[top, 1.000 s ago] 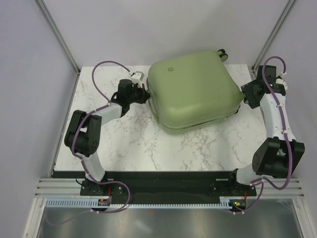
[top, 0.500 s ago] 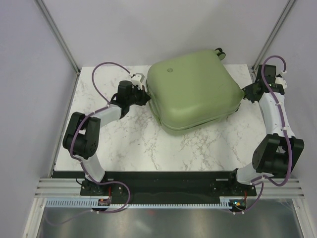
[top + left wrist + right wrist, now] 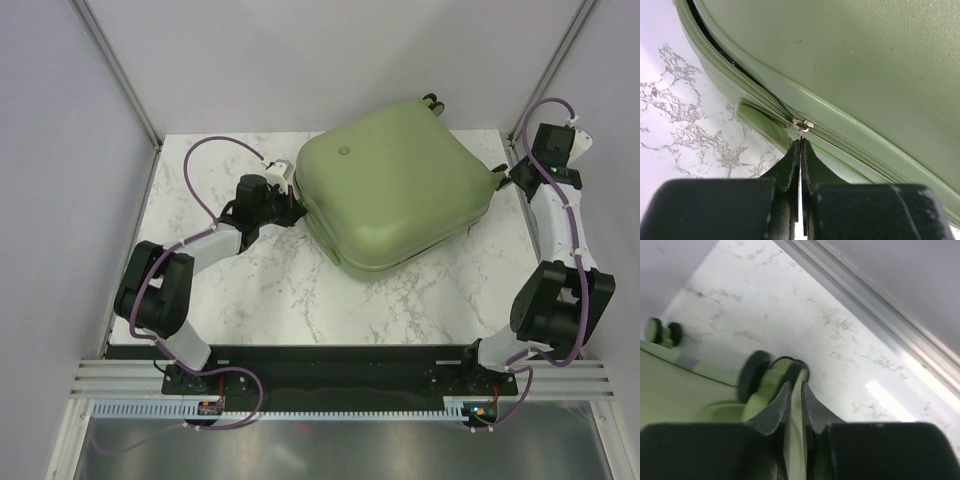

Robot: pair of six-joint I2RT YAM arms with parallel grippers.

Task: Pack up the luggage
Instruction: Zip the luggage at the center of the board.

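Well, luggage (image 3: 395,190) lies lid-down-shut at 12 to 1 o'clock part of desk (image 3: 260,290), wheels toward far edge. Dark gap shows along zip (image 3: 755,92) on luggage's 9 o'clock side. Left gripper (image 3: 800,145) there, squeezed tight on thin zip pull (image 3: 801,125). Right gripper (image 3: 796,390) at luggage's 3 o'clock corner by wheel (image 3: 754,375), almost closed, tiny gap, seems to hold nothing. Step, I think: unzipping. Pull slow along zip line, not away from shell. Brace luggage with right gripper so it won't slide.

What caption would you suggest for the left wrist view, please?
Left claw, shut, at the sage-green hard-shell suitcase's metal zipper pull.
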